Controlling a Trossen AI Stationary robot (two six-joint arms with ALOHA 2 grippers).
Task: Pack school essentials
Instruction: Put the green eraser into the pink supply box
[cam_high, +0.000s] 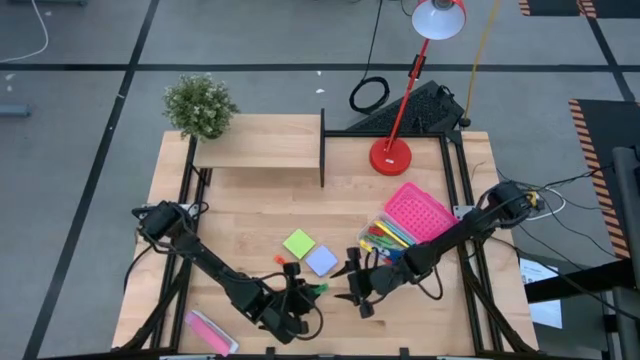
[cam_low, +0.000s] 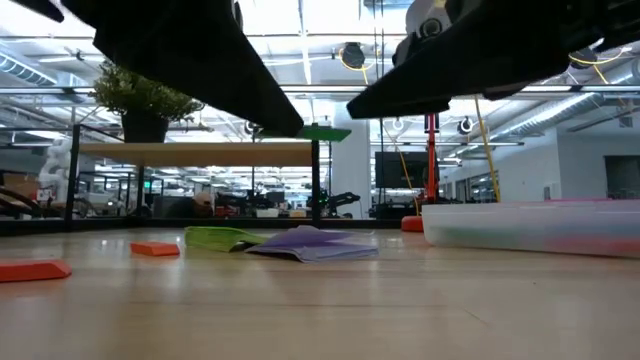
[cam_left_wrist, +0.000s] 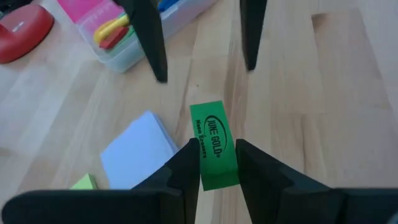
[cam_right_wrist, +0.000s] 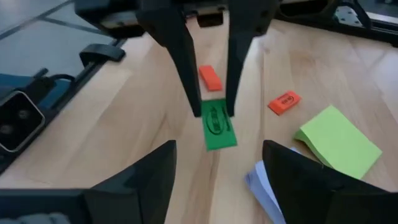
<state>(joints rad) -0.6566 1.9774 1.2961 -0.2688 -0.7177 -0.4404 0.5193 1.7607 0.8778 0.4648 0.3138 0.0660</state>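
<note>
from above, the left gripper (cam_high: 316, 290) clamps the green eraser (cam_high: 319, 288) near the table's front edge, facing the right gripper (cam_high: 350, 287); the left wrist shows the eraser pinched, lifted beside the pale-blue pad (cam_left_wrist: 138, 150); the right wrist shows its own fingers (cam_right_wrist: 155, 174) spread wide.

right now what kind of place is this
Likely a robotics lab in an open industrial hall: a wooden table with two arms mounted, ceiling light strips and pipes, and workbenches beyond.

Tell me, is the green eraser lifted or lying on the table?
Lifted: the left gripper holds the green eraser above the table.
</note>
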